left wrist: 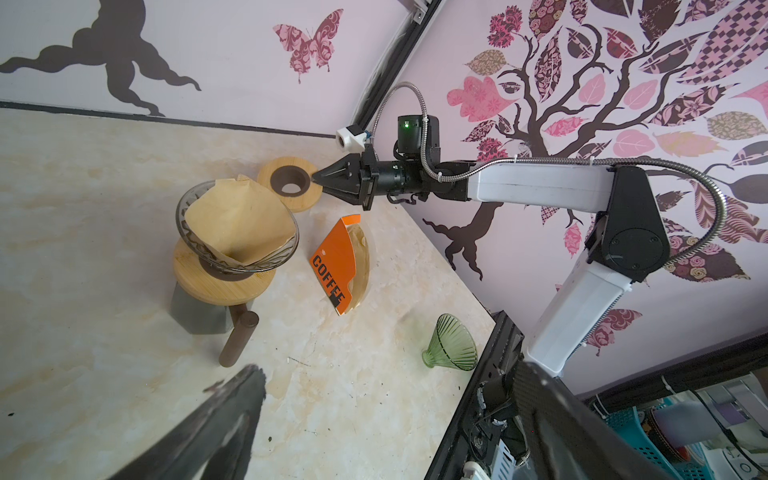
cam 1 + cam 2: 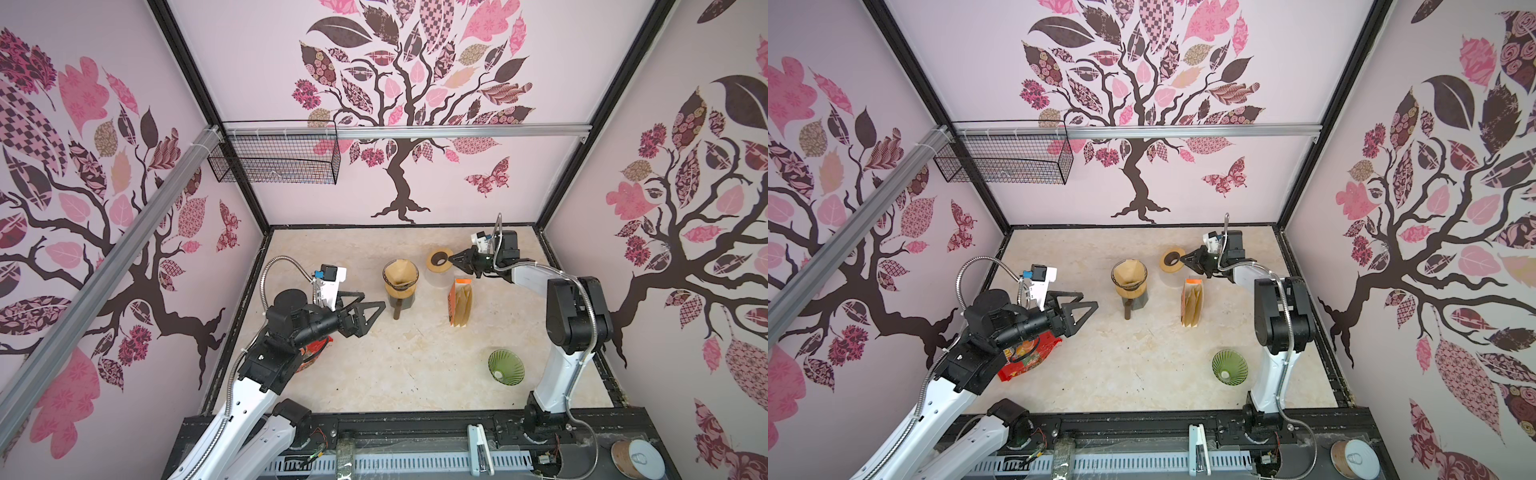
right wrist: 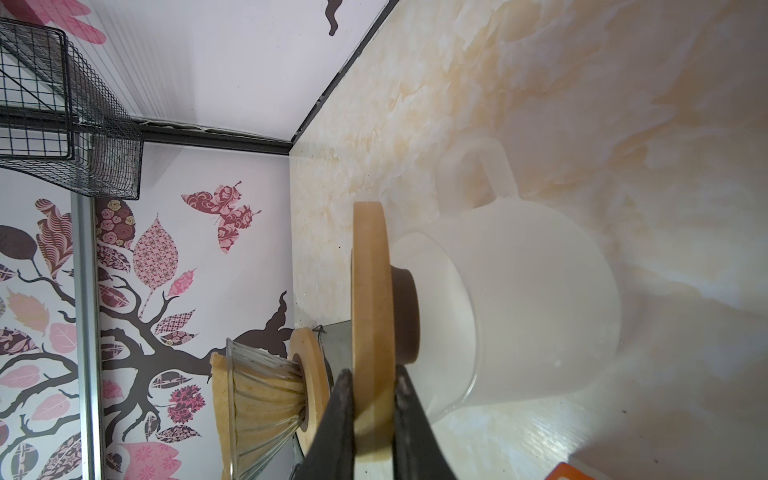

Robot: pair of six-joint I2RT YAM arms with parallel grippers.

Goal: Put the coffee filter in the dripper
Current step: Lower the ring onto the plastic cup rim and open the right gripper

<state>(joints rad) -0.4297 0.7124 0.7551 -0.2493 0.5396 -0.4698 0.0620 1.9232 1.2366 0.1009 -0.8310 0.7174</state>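
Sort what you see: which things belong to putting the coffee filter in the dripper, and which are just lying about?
Belong: paper filter, already sitting in the glass dripper; pack of filters.

Lying about: green cone; red bag; wire basket; wooden ring on the mug, though the right end effector grips it.

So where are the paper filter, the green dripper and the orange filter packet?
paper filter (image 1: pixel 239 226): left wrist view, flat front face
green dripper (image 2: pixel 509 361): in a top view, ribbed inner wall
orange filter packet (image 1: pixel 332 257): left wrist view, printed card
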